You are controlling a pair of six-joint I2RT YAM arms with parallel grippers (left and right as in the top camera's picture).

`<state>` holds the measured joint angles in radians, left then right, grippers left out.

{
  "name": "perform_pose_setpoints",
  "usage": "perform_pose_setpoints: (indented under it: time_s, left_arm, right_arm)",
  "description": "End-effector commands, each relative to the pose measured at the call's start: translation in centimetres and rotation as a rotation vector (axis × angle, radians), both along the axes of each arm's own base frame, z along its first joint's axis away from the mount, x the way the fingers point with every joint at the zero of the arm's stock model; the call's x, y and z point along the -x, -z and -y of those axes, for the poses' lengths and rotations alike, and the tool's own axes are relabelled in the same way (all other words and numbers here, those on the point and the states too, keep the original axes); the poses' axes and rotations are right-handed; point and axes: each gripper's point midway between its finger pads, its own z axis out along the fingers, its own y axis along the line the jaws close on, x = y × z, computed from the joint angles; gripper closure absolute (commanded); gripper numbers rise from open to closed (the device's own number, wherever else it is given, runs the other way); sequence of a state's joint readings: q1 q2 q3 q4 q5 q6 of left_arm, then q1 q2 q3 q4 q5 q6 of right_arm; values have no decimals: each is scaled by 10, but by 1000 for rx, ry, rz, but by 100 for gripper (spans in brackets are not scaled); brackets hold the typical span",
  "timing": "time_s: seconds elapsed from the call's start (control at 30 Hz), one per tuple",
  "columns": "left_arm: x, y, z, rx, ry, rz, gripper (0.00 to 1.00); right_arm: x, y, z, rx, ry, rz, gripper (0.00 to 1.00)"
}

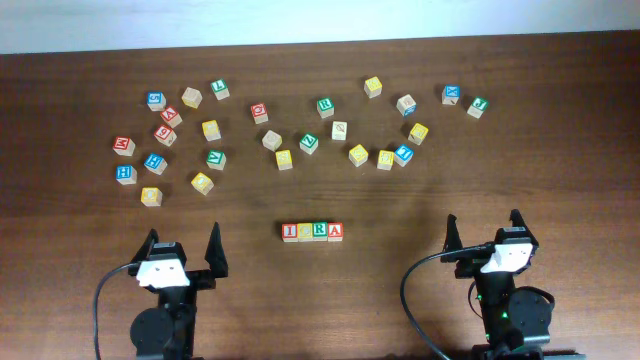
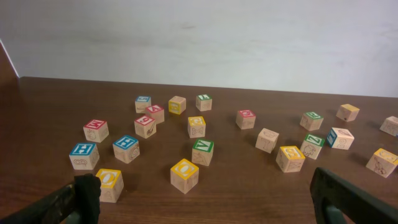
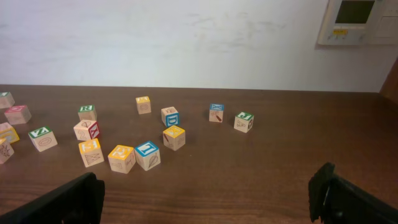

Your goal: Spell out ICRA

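At lower centre, ICRA is spelled.
Its left-to-right row of wooden letter blocks [image 1: 312,232] is flanked by black left gripper [image 1: 183,240], nearer, and right gripper [image 1: 484,222], both spread empty.

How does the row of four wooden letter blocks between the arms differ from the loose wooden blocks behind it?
The row of four wooden letter blocks stands edge to edge in one line; the loose wooden blocks lie apart at mixed angles. The row holds four, the loose ones many more. Both: small colour-faced cubes.
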<state>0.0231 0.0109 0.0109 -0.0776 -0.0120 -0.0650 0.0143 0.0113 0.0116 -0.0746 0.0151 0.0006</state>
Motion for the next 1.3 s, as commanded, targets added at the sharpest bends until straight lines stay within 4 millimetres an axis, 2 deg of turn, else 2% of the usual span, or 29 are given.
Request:
perform_pose_setpoints:
  time_s: [0.0,0.47,0.57,1.27]
  left_arm:
    - [0,2,-3,1,-13,-4,1]
    - [0,2,-3,0,-18,-3,1]
    - [0,2,-4,-71,-13,-7,1]
    - [0,2,-3,-70,-11,-7,1]
  right_arm:
    - [0,2,6,-6,30,-3,2]
    - [0,2,6,-6,30,-3,2]
    - [0,2,6,-6,30,-3,2]
    - [0,2,6,-6,30,-3,2]
